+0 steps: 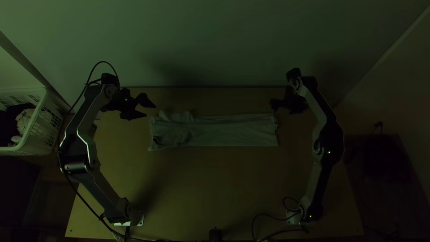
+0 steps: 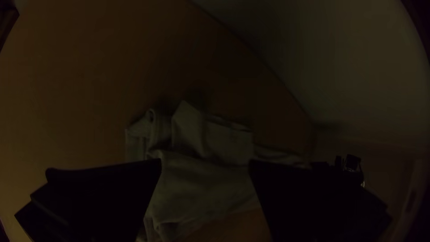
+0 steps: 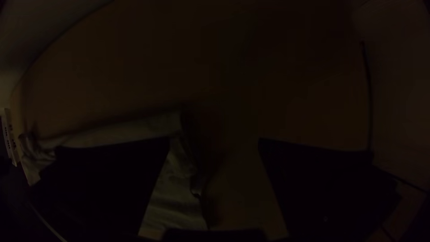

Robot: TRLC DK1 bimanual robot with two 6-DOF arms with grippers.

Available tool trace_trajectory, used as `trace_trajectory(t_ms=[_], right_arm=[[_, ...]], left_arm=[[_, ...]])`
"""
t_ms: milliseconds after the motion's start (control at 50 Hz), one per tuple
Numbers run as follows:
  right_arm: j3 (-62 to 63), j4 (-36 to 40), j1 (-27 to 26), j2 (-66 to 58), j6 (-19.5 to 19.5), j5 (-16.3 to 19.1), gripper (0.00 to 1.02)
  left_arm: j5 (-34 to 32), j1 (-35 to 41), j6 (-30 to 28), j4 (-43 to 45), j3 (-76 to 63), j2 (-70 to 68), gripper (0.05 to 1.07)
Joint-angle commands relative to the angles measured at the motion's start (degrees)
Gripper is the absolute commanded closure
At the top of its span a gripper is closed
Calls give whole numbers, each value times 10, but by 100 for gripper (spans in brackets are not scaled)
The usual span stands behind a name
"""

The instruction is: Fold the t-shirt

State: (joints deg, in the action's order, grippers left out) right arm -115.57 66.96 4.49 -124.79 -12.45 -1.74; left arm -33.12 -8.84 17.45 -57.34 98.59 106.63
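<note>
My left claw and right claw were spread, gripping nothing. T-shirt lay in a long strip across the table, rumpled leftward. Read it as light, limp; I'd have pinched all layers at one end. Wall crowded the far side; basket sat off left.

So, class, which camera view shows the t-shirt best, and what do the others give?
The top view: it shows the whole folded strip of t-shirt. The left wrist view shows its bunched end, partly behind the tool's fingers; the right wrist view, one edge and part of its length.
</note>
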Motion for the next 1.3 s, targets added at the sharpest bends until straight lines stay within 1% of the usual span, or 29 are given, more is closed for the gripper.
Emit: trace_trajectory(t_ms=[0,100,160,260,320,540,680,840,1060,1280], right_arm=[[-8,9,-11,60,15,-6,3],[-4,9,-12,90,30,-5,3],[-2,10,-12,107,33,3,3],[-1,11,-12,140,32,22,3],[-5,10,-12,160,31,25,3],[-31,10,-12,224,30,26,3],[-21,10,-19,258,30,25,3],[13,10,-25,297,30,25,3],[63,10,-25,340,32,25,3],[91,10,-30,364,34,25,3]], left_arm=[[-55,-22,-42,11,-42,-41,9],[-64,-37,-102,17,-85,-65,9],[-77,-50,-118,34,-115,-76,9],[-108,-79,-151,38,-158,-78,9],[-124,-97,-172,49,-185,-77,9],[-134,-144,-222,132,-287,-75,9],[-147,-152,-276,142,-320,-70,9],[-159,-153,-316,142,-333,-50,9],[-164,-132,-316,143,-333,-10,9],[-168,-85,-271,147,-328,17,9]])
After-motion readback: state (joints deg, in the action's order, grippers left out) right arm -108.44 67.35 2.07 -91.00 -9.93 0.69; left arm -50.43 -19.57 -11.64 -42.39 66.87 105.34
